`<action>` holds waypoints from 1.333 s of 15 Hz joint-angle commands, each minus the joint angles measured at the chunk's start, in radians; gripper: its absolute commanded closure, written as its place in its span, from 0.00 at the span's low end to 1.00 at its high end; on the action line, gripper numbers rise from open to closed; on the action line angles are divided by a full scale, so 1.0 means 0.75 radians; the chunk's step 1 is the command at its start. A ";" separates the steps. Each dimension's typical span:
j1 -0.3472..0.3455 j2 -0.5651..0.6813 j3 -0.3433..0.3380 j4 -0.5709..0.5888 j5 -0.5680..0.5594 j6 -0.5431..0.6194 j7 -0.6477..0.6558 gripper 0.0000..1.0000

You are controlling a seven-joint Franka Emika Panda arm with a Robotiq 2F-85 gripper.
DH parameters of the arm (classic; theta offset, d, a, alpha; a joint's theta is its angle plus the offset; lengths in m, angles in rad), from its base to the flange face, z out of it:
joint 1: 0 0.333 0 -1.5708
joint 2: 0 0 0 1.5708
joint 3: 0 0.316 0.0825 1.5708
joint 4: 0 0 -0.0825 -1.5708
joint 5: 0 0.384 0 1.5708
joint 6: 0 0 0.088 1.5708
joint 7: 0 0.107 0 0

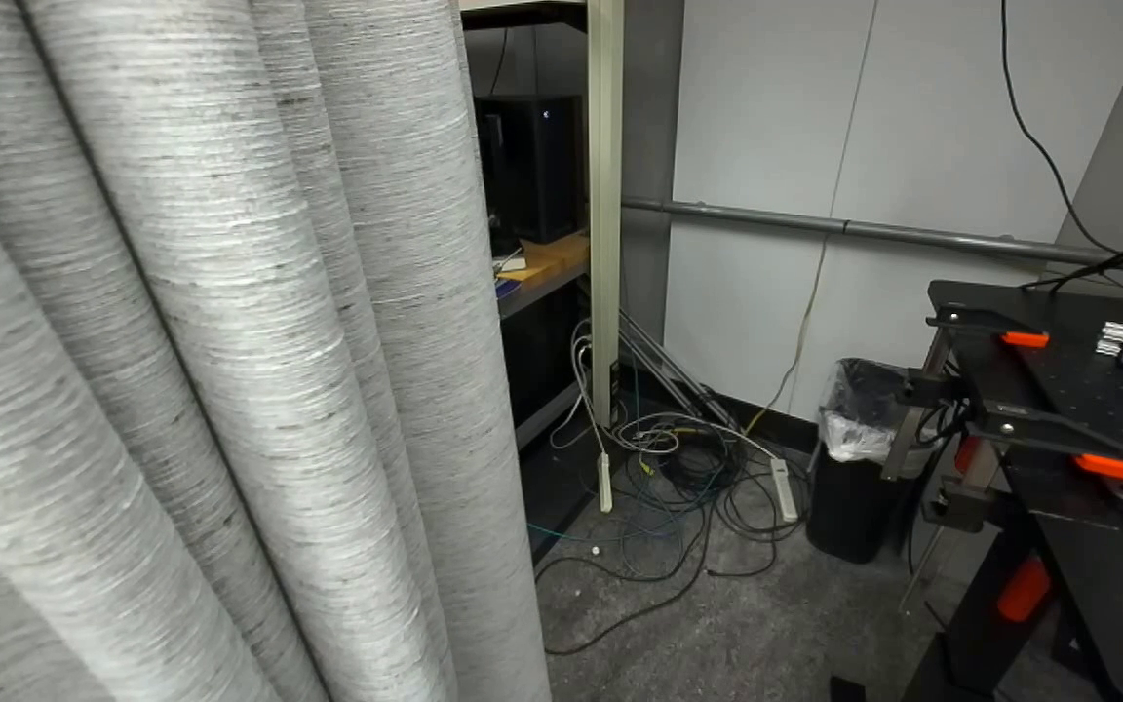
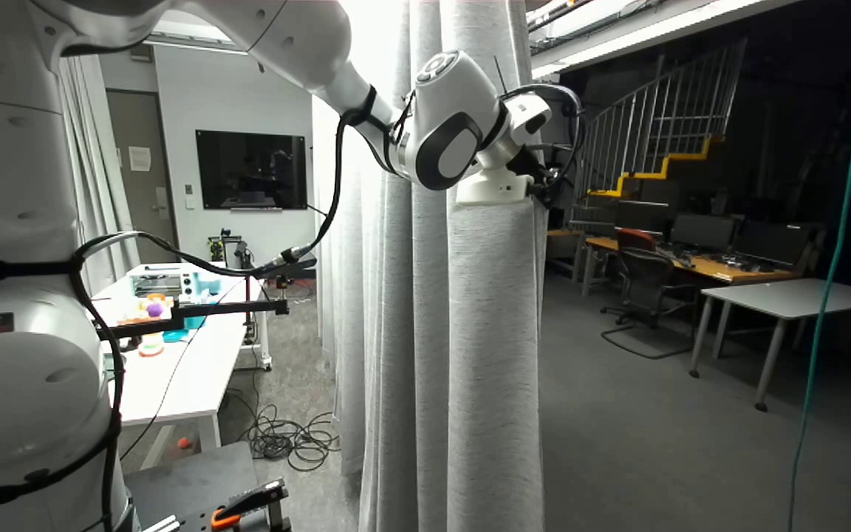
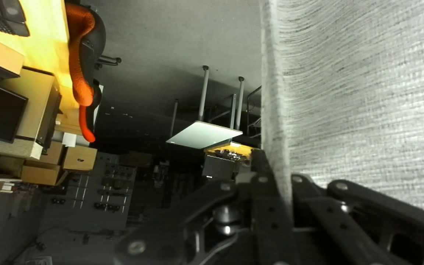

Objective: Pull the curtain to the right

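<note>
Currently I am pinching the curtain (image 2: 492, 318) by its free vertical edge; my gripper (image 3: 281, 180) is standing drawn together on it, only cloth showing in between. In the wrist view the sheet is spreading off to one side only. In an exterior view the curtain's long axis is running upright, and my arm (image 2: 307, 44) is reaching across its upper part to that edge. The folds are lying on the side toward my base (image 2: 19, 384); past the edge, the floor (image 2: 617, 443) is showing. So I am judging the pull to be sideways, square to the folds, gripped edge leading, bulk trailing. In that view, right is pointing away from the folds; whether the task is meaning that right, I cannot tell. I am expecting drag, perhaps slipping, on so narrow a hold.
</note>
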 commanded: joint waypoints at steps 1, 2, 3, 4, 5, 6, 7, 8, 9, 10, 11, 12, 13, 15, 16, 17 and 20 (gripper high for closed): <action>-0.031 -0.018 -0.022 -0.039 0.056 0.060 0.000 0.99; -0.036 -0.032 -0.024 -0.066 0.085 0.076 -0.008 0.99; -0.039 -0.055 -0.024 -0.112 0.120 0.107 -0.014 0.99; -0.042 -0.073 -0.020 -0.147 0.158 0.136 -0.022 0.99; -0.043 -0.100 -0.018 -0.192 0.197 0.154 -0.021 0.99; -0.040 -0.124 -0.022 -0.233 0.222 0.177 -0.014 0.99; -0.035 -0.157 -0.029 -0.291 0.243 0.221 -0.005 0.99; -0.025 -0.196 -0.035 -0.351 0.266 0.242 0.003 0.99; -0.019 -0.234 -0.046 -0.415 0.276 0.280 0.011 0.99; -0.009 -0.277 -0.060 -0.476 0.284 0.307 0.018 0.99; -0.018 -0.301 -0.080 -0.524 0.285 0.354 0.025 0.99; -0.019 -0.326 -0.111 -0.559 0.282 0.370 0.038 0.99; -0.036 -0.341 -0.143 -0.572 0.276 0.396 0.058 0.99; -0.076 -0.360 -0.210 -0.599 0.284 0.413 0.081 0.99; -0.089 -0.370 -0.260 -0.611 0.279 0.414 0.088 0.99; -0.100 -0.377 -0.314 -0.620 0.274 0.422 0.098 0.99; -0.142 -0.391 -0.461 -0.608 0.269 0.443 0.108 0.99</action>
